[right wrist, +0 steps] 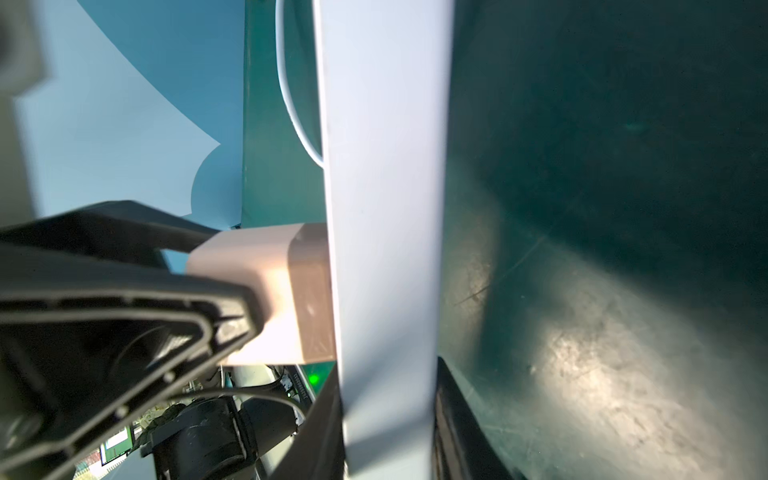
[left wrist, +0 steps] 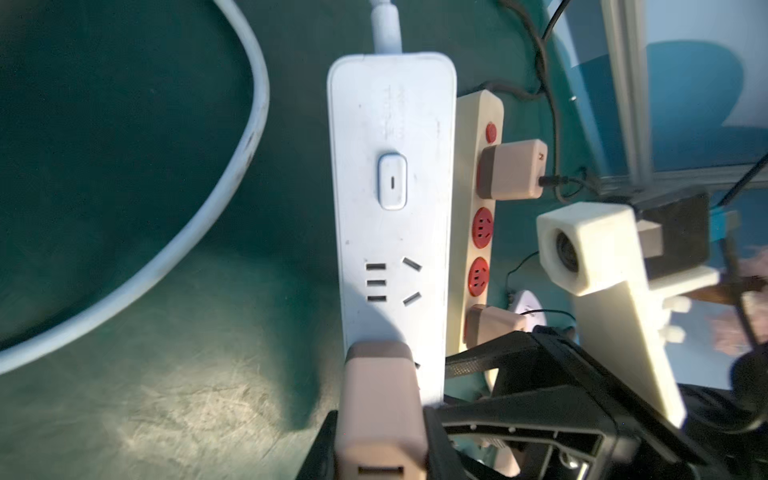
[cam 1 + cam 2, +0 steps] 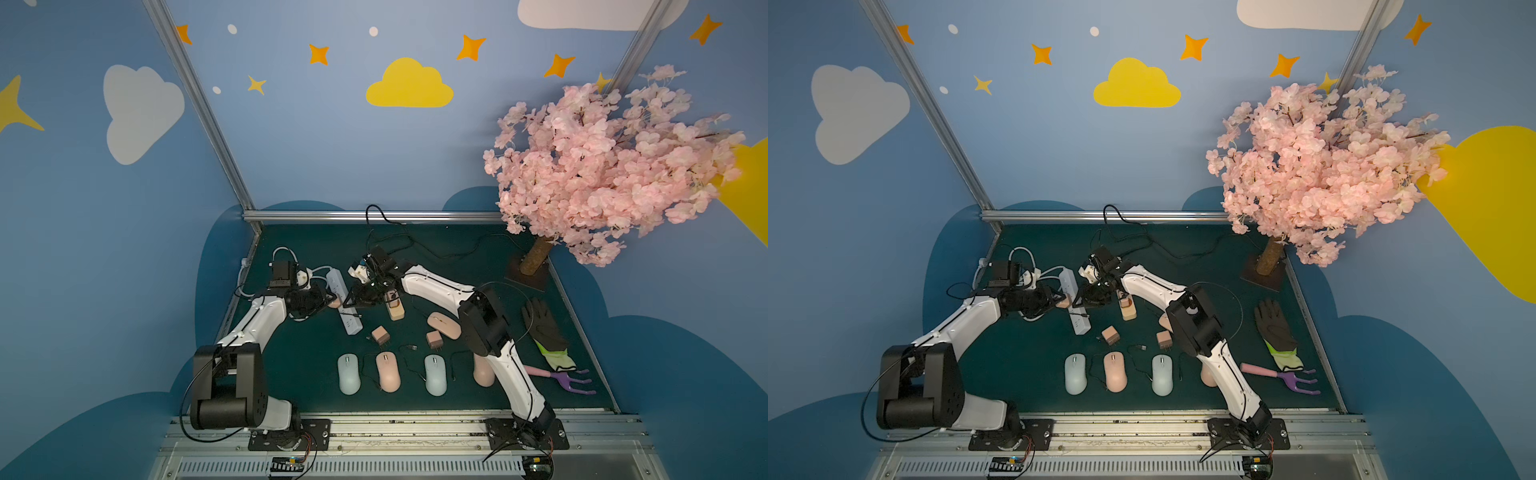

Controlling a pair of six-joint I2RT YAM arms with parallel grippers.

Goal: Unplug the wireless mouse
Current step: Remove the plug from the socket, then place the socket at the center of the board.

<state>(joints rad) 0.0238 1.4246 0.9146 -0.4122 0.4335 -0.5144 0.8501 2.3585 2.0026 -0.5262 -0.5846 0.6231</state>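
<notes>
Two grippers meet at the long white plastic power strip [image 2: 390,187] on the dark green desk [image 3: 299,365]: the left gripper [image 3: 331,301] pinches a pink square charger adapter [image 2: 380,407] plugged into it, the right gripper [image 3: 351,302] clamps the strip's sides. Pastel wireless mice [image 3: 387,371] lie in a row nearer the front.

High overviews; wrist close-ups, apparently same strip [image 2: 390,124]

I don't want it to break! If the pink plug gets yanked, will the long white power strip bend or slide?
Probably no bending: the white power strip looks like one hard, straight plastic bar. Loose, it might slide on the green mat, but the right gripper clamps it. Its looped cord looks floppy.
</notes>
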